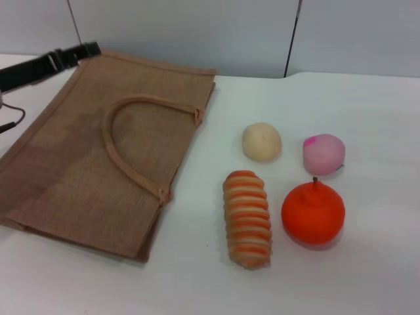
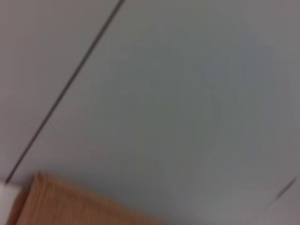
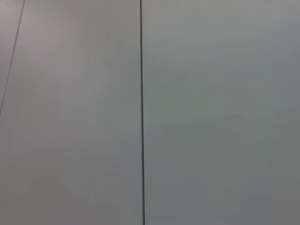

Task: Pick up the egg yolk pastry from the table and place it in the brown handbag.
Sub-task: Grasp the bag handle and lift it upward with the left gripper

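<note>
Orange-striped bread roll [image 1: 247, 218] and orange fruit [image 1: 313, 212] lie nearest me on the white tabletop [image 1: 367, 125]; the egg yolk pastry [image 1: 262, 141] sits beyond, beside a pink bun [image 1: 323, 153]. I see only my left pincer, and cannot tell the state of either. The brown handbag [image 1: 79, 164] lies flat; I judge its closed mouth could block the drop.

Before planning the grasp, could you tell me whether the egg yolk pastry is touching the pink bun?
Apart. The head view shows bare white table between the egg yolk pastry and the pink bun.
</note>
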